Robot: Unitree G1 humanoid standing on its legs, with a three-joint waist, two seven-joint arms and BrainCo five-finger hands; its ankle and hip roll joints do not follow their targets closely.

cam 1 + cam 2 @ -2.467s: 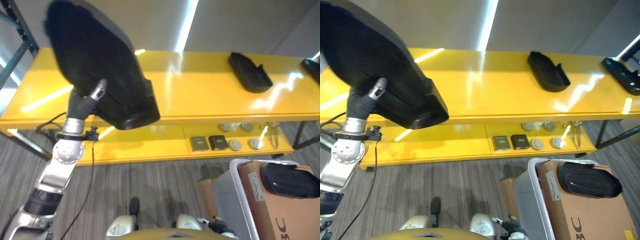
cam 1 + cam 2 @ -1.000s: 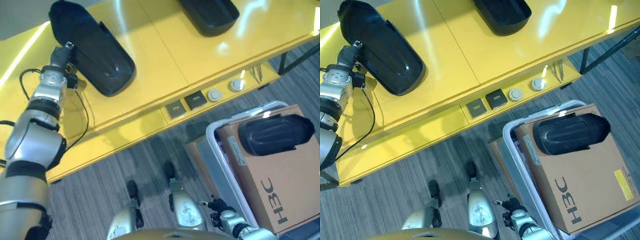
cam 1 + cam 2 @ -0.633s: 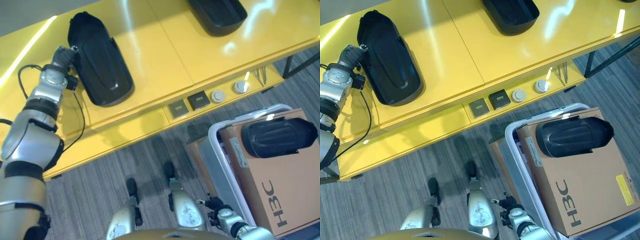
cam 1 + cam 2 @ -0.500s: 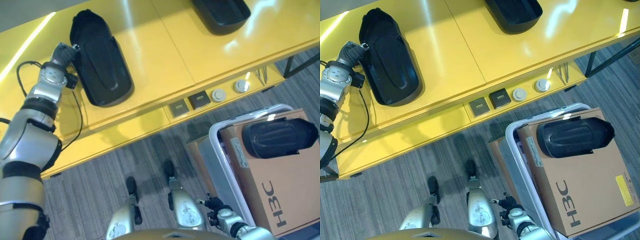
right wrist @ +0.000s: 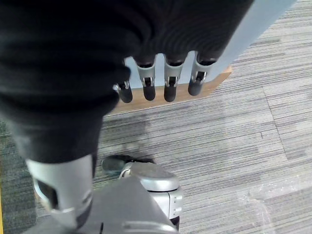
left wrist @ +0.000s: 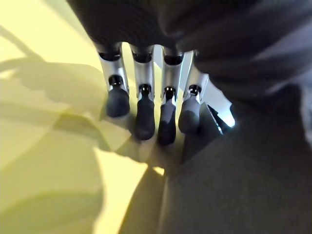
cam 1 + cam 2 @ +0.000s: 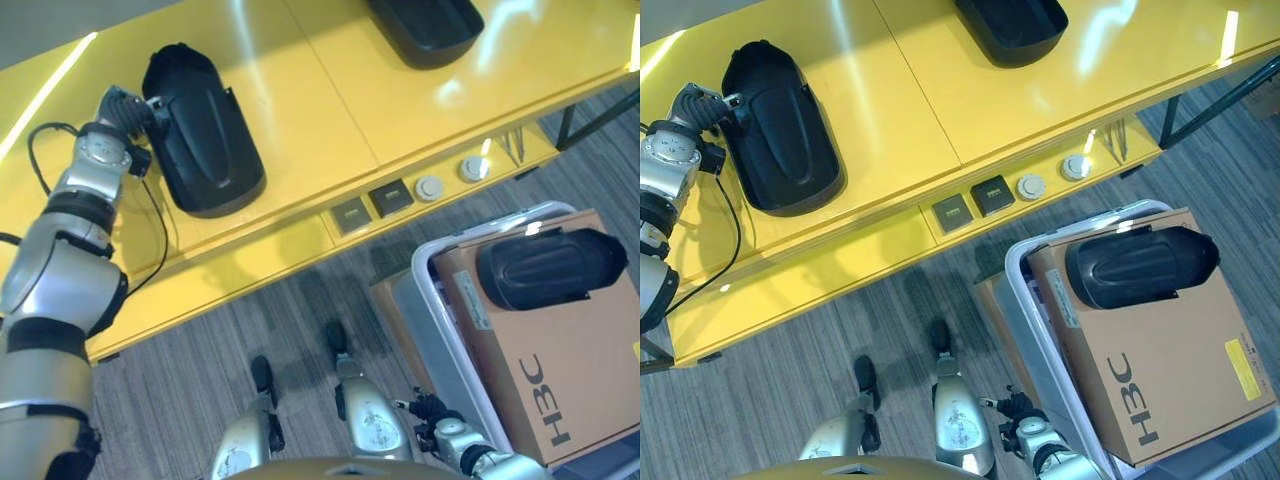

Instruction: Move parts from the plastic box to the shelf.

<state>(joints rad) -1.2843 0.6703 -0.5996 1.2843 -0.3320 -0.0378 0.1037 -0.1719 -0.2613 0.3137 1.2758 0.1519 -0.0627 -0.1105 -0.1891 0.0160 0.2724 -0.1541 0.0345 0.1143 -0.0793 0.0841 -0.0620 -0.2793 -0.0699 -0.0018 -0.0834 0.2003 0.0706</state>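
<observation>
Black part [image 7: 203,135] lies on yellow shelf [image 7: 320,110], top level, left end. Left hand [image 7: 128,103] at its edge, touching; fingers [image 6: 139,105] straight, relaxed, not gripping. Second part [image 7: 425,28] further right on shelf. Third part [image 7: 1140,265] on cardboard box [image 7: 1160,370] inside plastic box [image 7: 1025,300] on floor. Right hand [image 5: 161,85] at side, well above floor, fingers loose, empty.
</observation>
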